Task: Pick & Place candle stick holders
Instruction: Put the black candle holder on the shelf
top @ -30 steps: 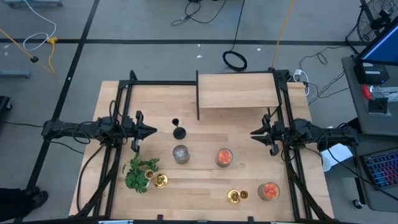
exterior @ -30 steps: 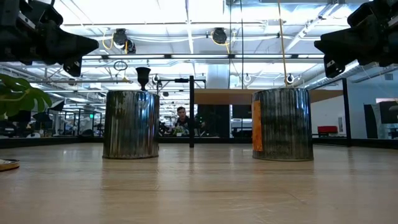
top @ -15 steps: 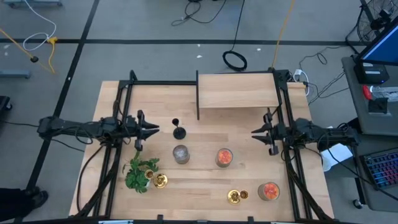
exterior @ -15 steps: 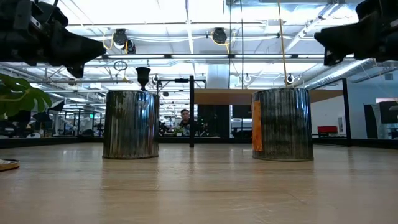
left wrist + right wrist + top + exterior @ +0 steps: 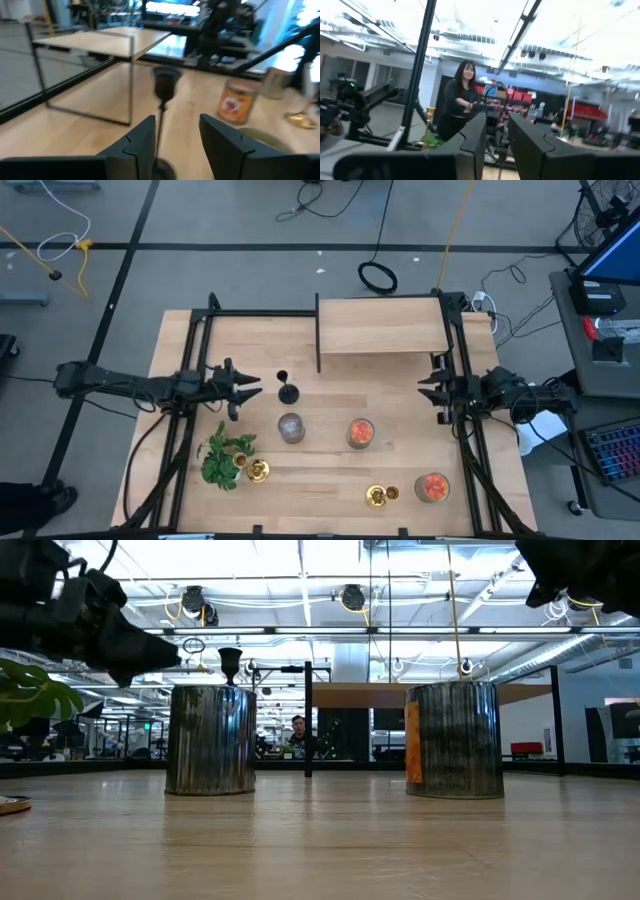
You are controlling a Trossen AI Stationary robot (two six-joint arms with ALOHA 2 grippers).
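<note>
The black candle stick holder [image 5: 288, 390] stands upright on its round base near the table's middle; the left wrist view shows its cup and stem [image 5: 163, 90] just ahead. My left gripper [image 5: 252, 387] is open just to its left, above the table, fingers pointing at it without touching. One gold holder [image 5: 258, 470] sits by the green plant [image 5: 225, 458], another [image 5: 378, 497] near the front edge. My right gripper [image 5: 425, 388] hangs over the table's right side, slightly open, with nothing in it.
A silver can [image 5: 291, 427] and an orange-labelled can [image 5: 360, 432] stand just in front of the black holder; another orange can [image 5: 432, 486] is at the front right. A raised wooden shelf [image 5: 380, 325] stands at the back. A person [image 5: 457, 97] shows beyond the table.
My left gripper has moved toward the table's right edge, closing on the black holder, dipped a little and opened. My right gripper has drawn back toward the right edge and risen. The holders have stayed where they were.
</note>
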